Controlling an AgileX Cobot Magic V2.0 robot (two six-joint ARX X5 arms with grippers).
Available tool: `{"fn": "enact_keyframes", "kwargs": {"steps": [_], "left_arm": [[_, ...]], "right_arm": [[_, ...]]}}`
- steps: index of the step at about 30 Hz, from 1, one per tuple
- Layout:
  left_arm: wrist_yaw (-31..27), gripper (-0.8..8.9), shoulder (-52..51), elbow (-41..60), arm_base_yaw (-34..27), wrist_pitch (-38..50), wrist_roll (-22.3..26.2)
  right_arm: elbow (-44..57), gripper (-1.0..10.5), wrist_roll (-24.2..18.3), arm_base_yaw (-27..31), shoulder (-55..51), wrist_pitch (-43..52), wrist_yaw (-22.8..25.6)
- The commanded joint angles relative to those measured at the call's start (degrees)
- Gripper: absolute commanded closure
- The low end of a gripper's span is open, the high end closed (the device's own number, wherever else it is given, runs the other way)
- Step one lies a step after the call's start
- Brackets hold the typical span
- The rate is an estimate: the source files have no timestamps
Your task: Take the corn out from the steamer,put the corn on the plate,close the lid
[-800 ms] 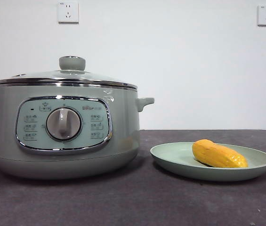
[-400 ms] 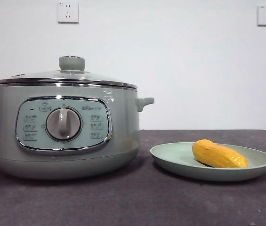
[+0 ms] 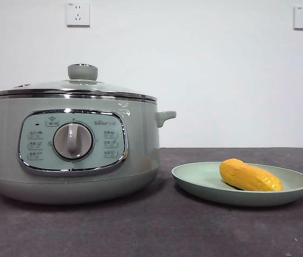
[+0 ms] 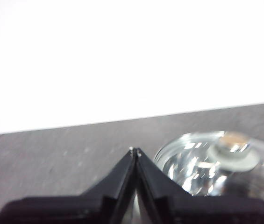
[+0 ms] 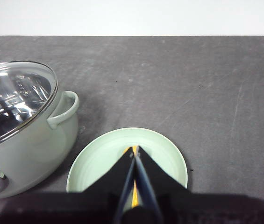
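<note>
The sage-green steamer (image 3: 73,144) stands at the left of the front view with the glass lid (image 3: 76,85) closed on it. The corn (image 3: 249,175) lies on the pale green plate (image 3: 194,179) to its right. My left gripper (image 4: 135,150) is shut and empty, raised beside the lid (image 4: 216,158). My right gripper (image 5: 134,149) is shut and empty, high above the plate (image 5: 99,158); only a yellow sliver of corn (image 5: 134,189) shows between its jaws. The steamer (image 5: 33,140) also shows in the right wrist view. Neither gripper shows in the front view.
The dark grey table (image 3: 156,230) spreads around both things. A white wall with two sockets (image 3: 78,13) stands behind.
</note>
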State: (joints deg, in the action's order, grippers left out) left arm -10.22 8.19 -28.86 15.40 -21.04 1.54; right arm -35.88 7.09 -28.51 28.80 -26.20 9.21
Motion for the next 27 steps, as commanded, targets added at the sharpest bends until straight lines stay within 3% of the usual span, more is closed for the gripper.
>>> {"fn": "enact_keyframes", "kwargs": {"steps": [1,7,27], "left_arm": [[4.26,8.17,-1.99,7.48,-4.07,2.45,1.29],[12.11,8.17,-4.94,18.86,-8.63,5.44,1.07],[11.76,8.17,-7.28,27.56,-14.25,7.67,0.59]], "right_arm": [[0.35,9.4,0.55,-0.07,-0.02,0.2,0.17],[0.35,9.4,0.55,-0.07,-0.02,0.2,0.17],[0.35,9.4,0.55,-0.07,-0.04,0.17,0.17]]}}
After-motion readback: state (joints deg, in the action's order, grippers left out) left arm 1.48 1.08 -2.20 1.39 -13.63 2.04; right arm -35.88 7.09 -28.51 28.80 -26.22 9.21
